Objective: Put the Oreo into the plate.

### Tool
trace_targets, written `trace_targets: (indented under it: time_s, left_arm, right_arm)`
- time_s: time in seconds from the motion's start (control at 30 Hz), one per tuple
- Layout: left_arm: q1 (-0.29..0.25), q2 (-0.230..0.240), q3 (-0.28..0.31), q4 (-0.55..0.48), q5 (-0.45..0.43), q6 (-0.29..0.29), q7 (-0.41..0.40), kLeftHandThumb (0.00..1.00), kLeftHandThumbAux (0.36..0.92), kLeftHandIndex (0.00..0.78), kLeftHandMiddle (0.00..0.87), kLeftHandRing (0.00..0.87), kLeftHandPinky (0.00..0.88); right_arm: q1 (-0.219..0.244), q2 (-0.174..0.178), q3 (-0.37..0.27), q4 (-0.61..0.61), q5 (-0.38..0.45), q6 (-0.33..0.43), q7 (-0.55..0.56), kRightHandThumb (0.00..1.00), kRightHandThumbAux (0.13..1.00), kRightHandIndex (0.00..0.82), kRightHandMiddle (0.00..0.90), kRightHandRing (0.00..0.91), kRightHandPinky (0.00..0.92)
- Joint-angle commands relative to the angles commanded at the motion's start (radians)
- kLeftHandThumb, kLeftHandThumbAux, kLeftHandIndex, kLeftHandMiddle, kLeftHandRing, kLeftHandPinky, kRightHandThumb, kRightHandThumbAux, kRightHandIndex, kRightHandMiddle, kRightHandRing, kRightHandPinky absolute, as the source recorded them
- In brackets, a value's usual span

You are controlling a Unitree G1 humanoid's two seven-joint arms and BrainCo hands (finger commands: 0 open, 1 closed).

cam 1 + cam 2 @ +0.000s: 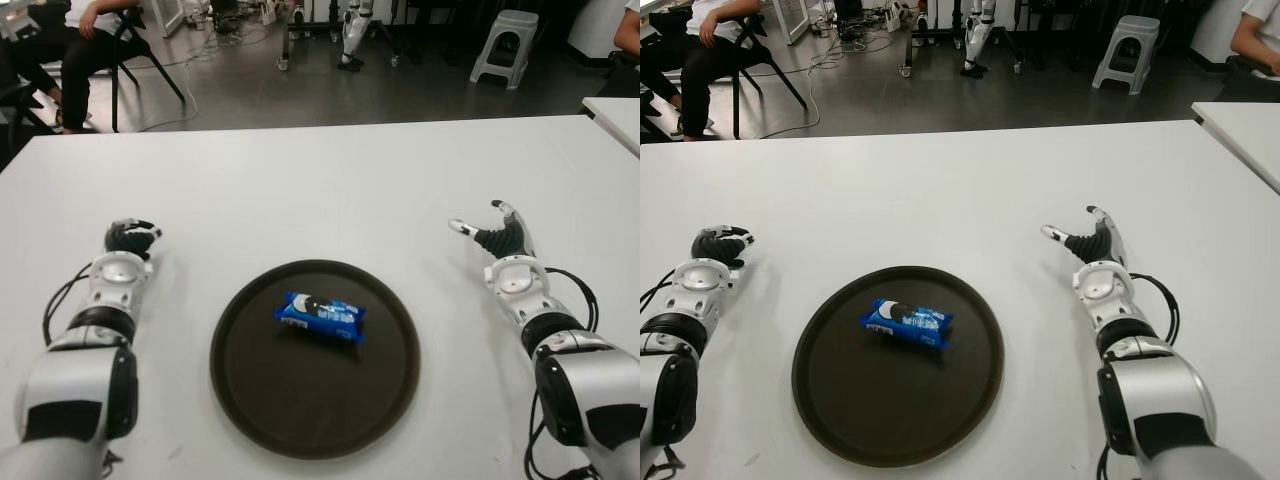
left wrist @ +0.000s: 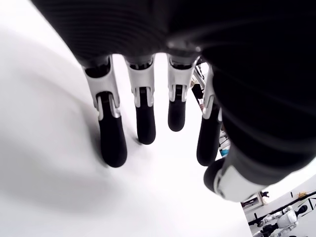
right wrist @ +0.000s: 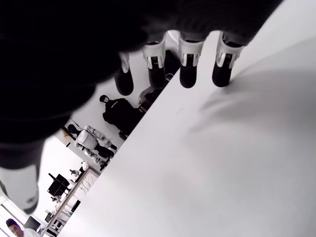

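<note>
Both hands, left hand [image 1: 130, 240] and right hand [image 1: 498, 235], flank the plate [image 1: 250, 400], fingers released, since the Oreo pack [image 1: 320, 316] lies inside it.

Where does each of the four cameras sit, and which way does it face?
Left eye: on the head, facing down at the white table; both forearms show, left hand and right hand either side of the plate holding the Oreo pack.
Right eye: same scene, slightly shifted.
Left wrist: on that wrist, facing its open fingers over tabletop.
Right wrist: likewise, fingers open.
</note>
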Motion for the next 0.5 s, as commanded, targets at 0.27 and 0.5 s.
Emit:
trace_targets:
  time_s: [0.27,0.5]
  left_arm:
    - [-0.001,-0.004,0.01,-0.002,-0.01,-0.002,0.001,0.676,0.722,0.399,0.142,0.162,0.145]
    - [-0.003,-0.005,0.008,-0.002,-0.01,-0.001,0.0,0.677,0.721,0.399,0.151,0.166,0.148]
  right_arm:
    - [-0.005,0.001,-0.022,-0.001,0.018,0.007,0.022,0.0,0.537,0.0,0.0,0.041,0.084]
    - [-0.006,-0.001,-0.025,-0.003,0.015,-0.007,0.025,0.0,0.58,0.012,0.0,0.031,0.058]
